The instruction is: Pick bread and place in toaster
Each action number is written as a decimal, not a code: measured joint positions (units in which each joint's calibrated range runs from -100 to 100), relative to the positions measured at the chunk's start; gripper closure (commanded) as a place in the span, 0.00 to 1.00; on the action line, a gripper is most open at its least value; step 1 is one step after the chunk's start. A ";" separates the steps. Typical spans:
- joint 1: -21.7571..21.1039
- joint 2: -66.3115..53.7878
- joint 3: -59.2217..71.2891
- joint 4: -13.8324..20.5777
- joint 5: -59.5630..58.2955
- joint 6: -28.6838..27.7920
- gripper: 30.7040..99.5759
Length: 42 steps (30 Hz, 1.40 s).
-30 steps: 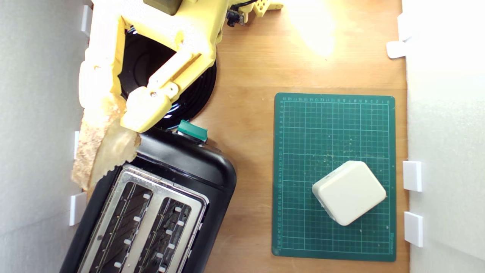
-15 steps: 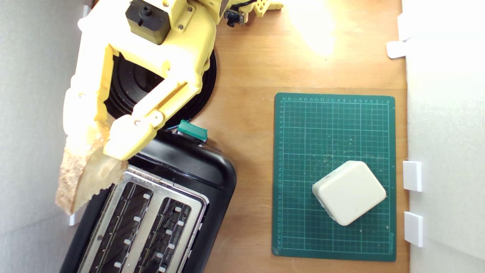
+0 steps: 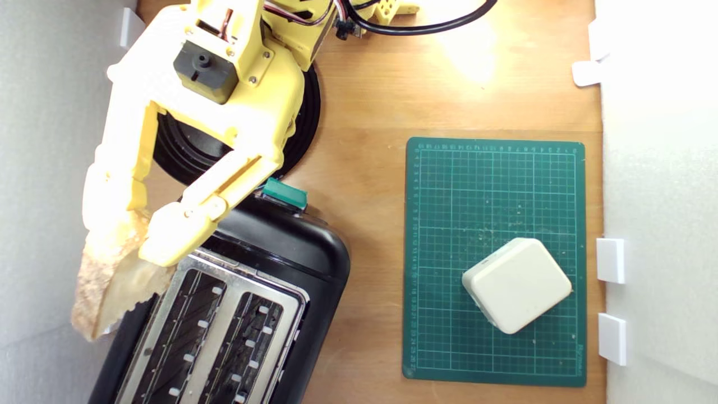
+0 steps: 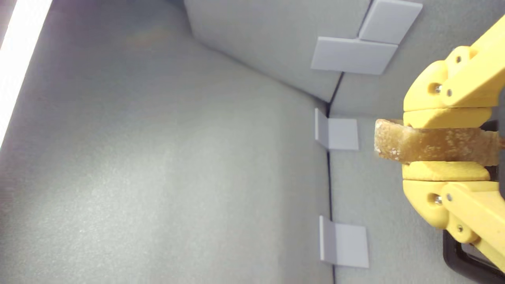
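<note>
My yellow gripper [image 3: 132, 238] is shut on the bread [image 3: 106, 292], a torn slice with pale crumb and brown crust. The slice hangs off the gripper tips at the exterior view's left, over the corner of the black toaster [image 3: 280, 252] and the grey wall beside it. The toaster has a silver top plate [image 3: 224, 280] with two open slots and a teal lever [image 3: 285, 192]. In the wrist view the bread [image 4: 430, 144] is clamped edge-on between the two yellow fingers [image 4: 446, 118] of the gripper [image 4: 446, 144], with grey wall behind.
A round black plate [image 3: 300, 129] lies under the arm at the back. A green cutting mat [image 3: 493, 185] on the wooden table holds a white rounded block [image 3: 516, 285]. Grey walls with white clips [image 3: 610, 260] close in both sides.
The gripper has carried the bread down the exterior view and slightly left, from beside the plate to the toaster's near-left corner. Its grip on the slice is unchanged.
</note>
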<state>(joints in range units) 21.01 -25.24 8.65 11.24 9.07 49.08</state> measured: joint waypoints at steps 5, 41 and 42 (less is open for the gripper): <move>0.00 1.60 0.00 0.00 -1.36 0.00 0.76; -0.18 5.88 1.39 1.16 -5.08 1.97 0.76; -0.46 5.96 1.48 1.16 -5.08 2.02 0.76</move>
<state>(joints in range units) 20.55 -19.28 10.12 12.39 3.98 51.10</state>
